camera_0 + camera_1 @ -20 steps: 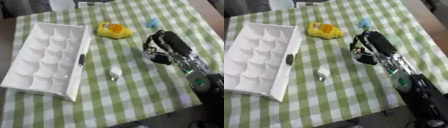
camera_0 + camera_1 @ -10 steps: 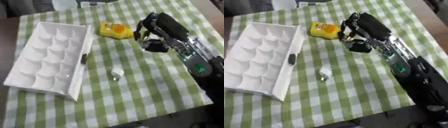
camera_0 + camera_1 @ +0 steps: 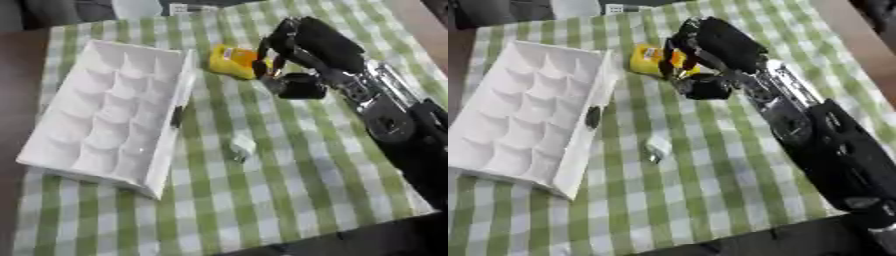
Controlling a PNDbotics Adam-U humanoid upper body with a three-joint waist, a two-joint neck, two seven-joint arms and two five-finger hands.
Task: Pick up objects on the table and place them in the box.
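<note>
A yellow object [image 3: 227, 61] lies on the green checked cloth just right of the white compartment box [image 3: 171, 150]. My right hand [image 3: 313, 46] comes in from the right and hangs over the yellow object's right end. Its fingers [image 3: 265, 56] bend down beside the object, its thumb [image 3: 302, 90] meets the fingertips, and it holds a small shiny thing. A small white object [image 3: 241, 147] rests on the cloth below, near the middle. A small dark thing [image 3: 177, 116] sits at the box's right rim. The left hand is out of sight.
The checked cloth [image 3: 289, 190] covers most of the table, with bare brown tabletop [image 3: 16, 95] at the left. The box takes up the left half. My right forearm [image 3: 824, 150] crosses the right side.
My right hand has moved up and to the left, from the cloth's right side to the yellow object. The small blue thing seen earlier is now hidden behind it.
</note>
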